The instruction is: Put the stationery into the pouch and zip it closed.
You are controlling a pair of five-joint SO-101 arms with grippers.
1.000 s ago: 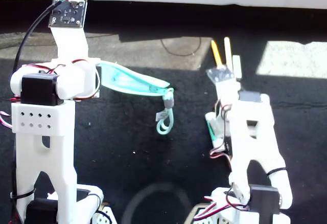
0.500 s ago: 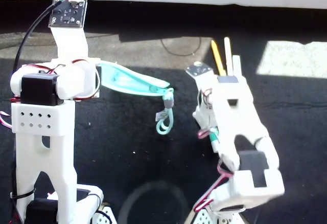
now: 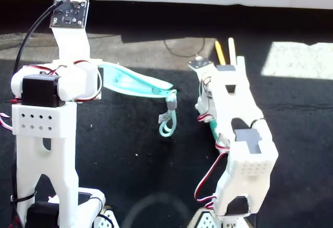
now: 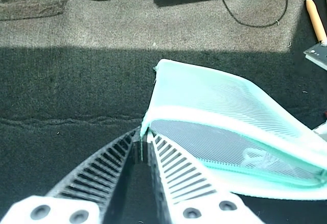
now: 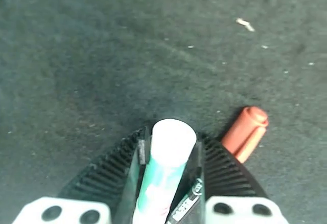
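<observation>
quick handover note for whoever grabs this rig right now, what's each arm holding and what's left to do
Left end effector: shut on one end of the teal mesh pouch, held up over the mat. The mouth looks open, and the zip pull hangs at the far end.
Right end effector: shut on a white-capped teal tube, apart from the pouch.
Loose on the mat: orange marker, yellow pencil, pale pencil.
Done: pouch gripped, tube grasped.
Left: tube and loose items into the pouch, then zip it closed.
</observation>
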